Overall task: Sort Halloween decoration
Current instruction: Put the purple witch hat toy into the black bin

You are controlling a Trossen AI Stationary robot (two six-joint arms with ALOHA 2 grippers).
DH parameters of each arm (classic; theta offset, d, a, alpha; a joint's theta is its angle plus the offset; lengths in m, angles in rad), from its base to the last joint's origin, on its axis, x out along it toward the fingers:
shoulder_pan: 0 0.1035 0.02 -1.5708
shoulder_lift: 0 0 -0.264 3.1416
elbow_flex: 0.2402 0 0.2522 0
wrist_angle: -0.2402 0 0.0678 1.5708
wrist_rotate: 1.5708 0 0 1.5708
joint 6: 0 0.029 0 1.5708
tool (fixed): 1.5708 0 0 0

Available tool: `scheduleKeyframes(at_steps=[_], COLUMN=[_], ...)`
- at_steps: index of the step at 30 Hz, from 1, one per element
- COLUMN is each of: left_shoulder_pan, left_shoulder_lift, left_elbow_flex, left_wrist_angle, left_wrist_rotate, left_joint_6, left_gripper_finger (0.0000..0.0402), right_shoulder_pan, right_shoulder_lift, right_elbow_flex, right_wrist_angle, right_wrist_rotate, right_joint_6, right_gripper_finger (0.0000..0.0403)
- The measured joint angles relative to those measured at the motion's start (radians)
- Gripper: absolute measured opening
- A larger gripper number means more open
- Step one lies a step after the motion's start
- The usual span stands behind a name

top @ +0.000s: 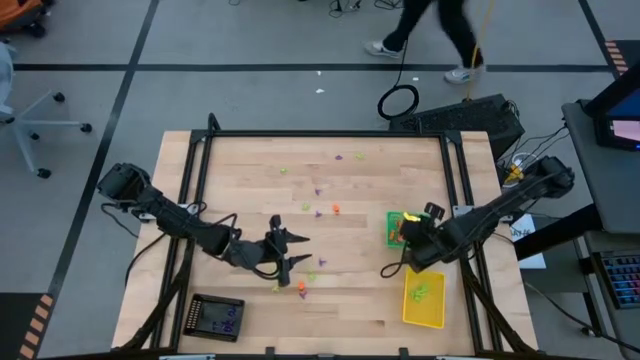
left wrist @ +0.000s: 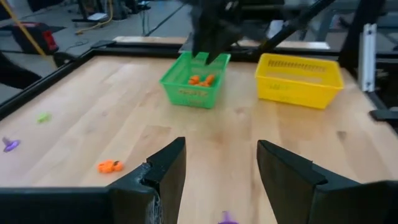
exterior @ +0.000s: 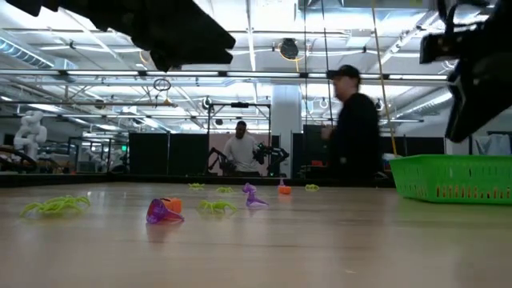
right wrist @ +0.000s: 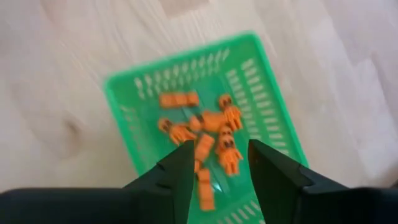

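Note:
Small orange, purple and lime Halloween decoration pieces lie scattered on the wooden table, among them an orange one, a purple one and an orange one. Several orange pieces lie in the green tray. My right gripper hangs open above that tray, pointing steeply down, with nothing between its fingers. My left gripper stands open over the table's near middle, nearly level and pointing toward the right. A purple piece lies on the table just beyond its fingers.
A yellow tray holding lime pieces stands near the front right, beside the green tray. A black tray stands at the front left. More pieces lie across the table's middle and far part. People are in the room beyond the table.

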Motion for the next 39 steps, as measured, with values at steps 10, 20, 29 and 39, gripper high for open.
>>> scheduleKeyframes(at_steps=[10,20,29,39], left_shoulder_pan=[0.027,0.026,0.004,-0.014], left_shoulder_lift=[0.000,0.000,0.000,0.000], left_elbow_flex=[0.000,0.000,0.000,0.000], left_wrist_angle=[-0.103,-0.154,-0.188,-0.204], left_wrist_rotate=[0.005,0.023,0.079,0.080], left_joint_6=[-0.034,-0.035,-0.039,-0.055], left_gripper_finger=[0.0194,0.0194,0.0194,0.0194], right_shoulder_pan=[0.122,0.100,-0.013,-0.116], right_shoulder_lift=[-0.019,0.095,0.270,0.363], right_elbow_flex=[0.029,0.030,0.030,0.037], right_wrist_angle=[0.309,0.844,1.088,1.156], right_wrist_rotate=[0.210,0.202,0.043,-0.114], right_joint_6=[-0.128,-0.603,-0.725,-0.729], right_gripper_finger=[0.0119,0.0119,0.0119,0.0119])
